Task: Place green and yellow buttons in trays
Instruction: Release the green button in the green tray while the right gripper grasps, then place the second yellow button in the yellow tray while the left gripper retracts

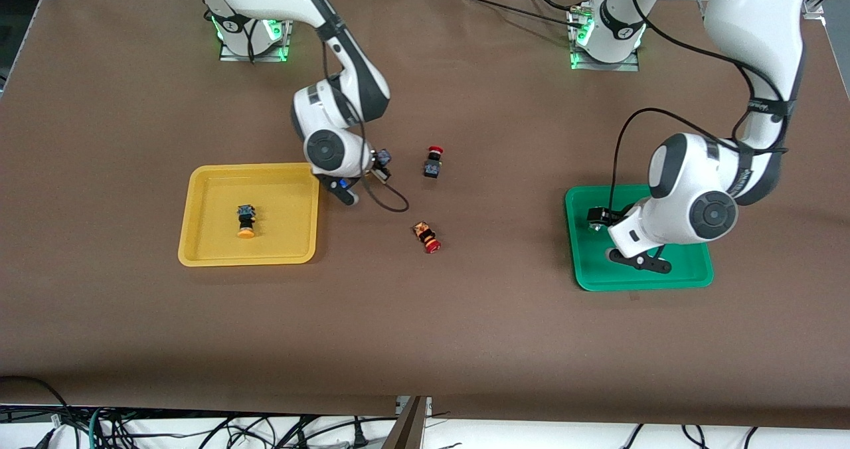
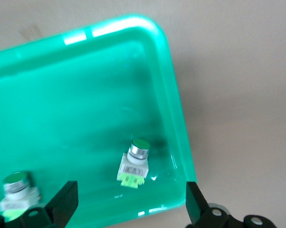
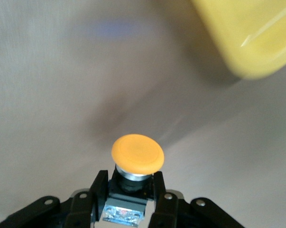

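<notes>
My right gripper (image 1: 378,168) is shut on a yellow button (image 3: 137,153) with an orange round cap. It holds the button above the bare table, beside the yellow tray (image 1: 199,190) at that tray's end toward the left arm. A corner of that tray shows in the right wrist view (image 3: 256,38). Another yellow button (image 1: 246,222) lies in the yellow tray. My left gripper (image 1: 639,260) is open and empty over the green tray (image 1: 684,273). In the left wrist view two green buttons (image 2: 134,162) (image 2: 16,189) lie in the green tray (image 2: 86,71), under my open left gripper (image 2: 128,209).
Two red-capped switches lie on the brown table between the trays, one (image 1: 433,162) nearer the robots' bases and one (image 1: 427,236) nearer the front camera. A black cable loop (image 1: 388,203) hangs from the right wrist.
</notes>
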